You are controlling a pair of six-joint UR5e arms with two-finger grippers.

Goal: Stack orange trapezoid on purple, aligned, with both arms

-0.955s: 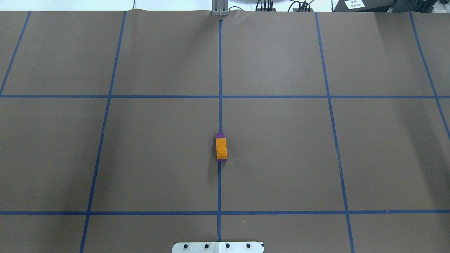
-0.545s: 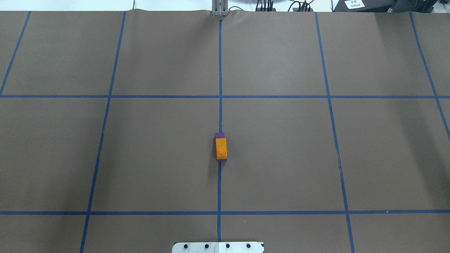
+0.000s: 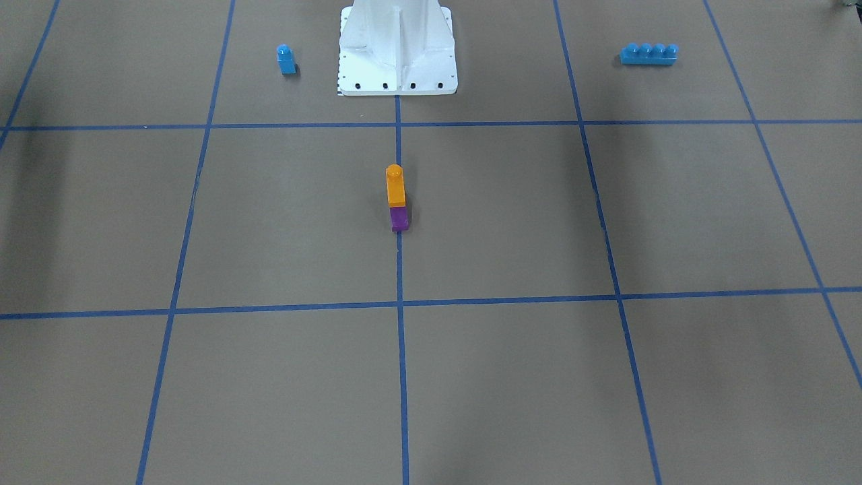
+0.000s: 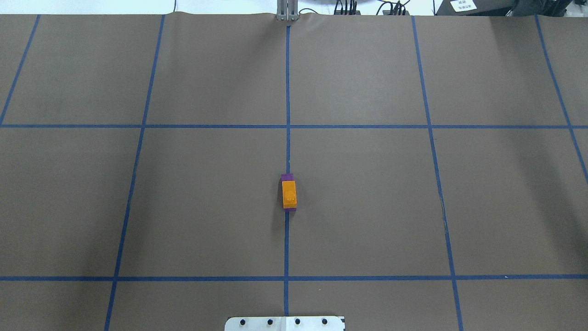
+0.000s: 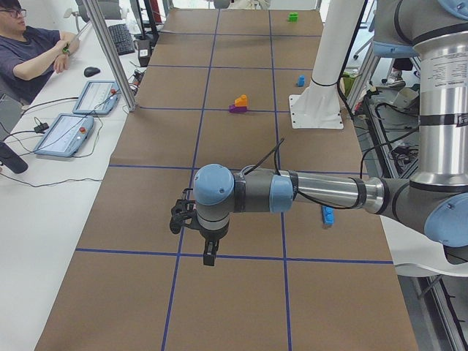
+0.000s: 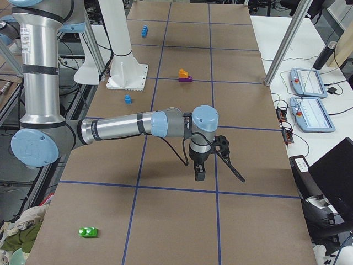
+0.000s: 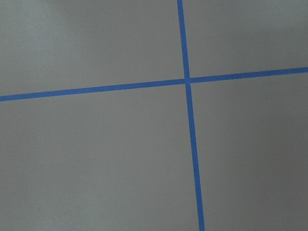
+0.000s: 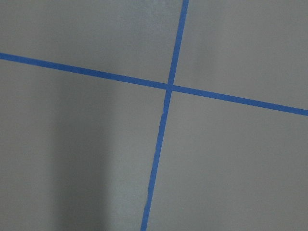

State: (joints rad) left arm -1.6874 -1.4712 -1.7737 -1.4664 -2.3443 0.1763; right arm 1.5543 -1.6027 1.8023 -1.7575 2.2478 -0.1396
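Note:
The orange trapezoid (image 4: 289,194) sits on top of the purple block (image 4: 287,177) at the table's middle, on the blue centre line. The purple shows beyond the orange at the far end. The stack also shows in the front view: the orange (image 3: 395,187) above, the purple (image 3: 399,219) below. My left gripper (image 5: 208,256) hangs over the table far from the stack, near a tape crossing. My right gripper (image 6: 199,175) does the same at the other end. I cannot tell whether either is open or shut. Both wrist views show only table cover and tape.
A blue single-stud block (image 3: 286,59) and a long blue four-stud brick (image 3: 648,54) lie beside the white robot base (image 3: 397,47). A green block (image 6: 87,232) lies near the right end. An operator (image 5: 29,51) sits at the side bench.

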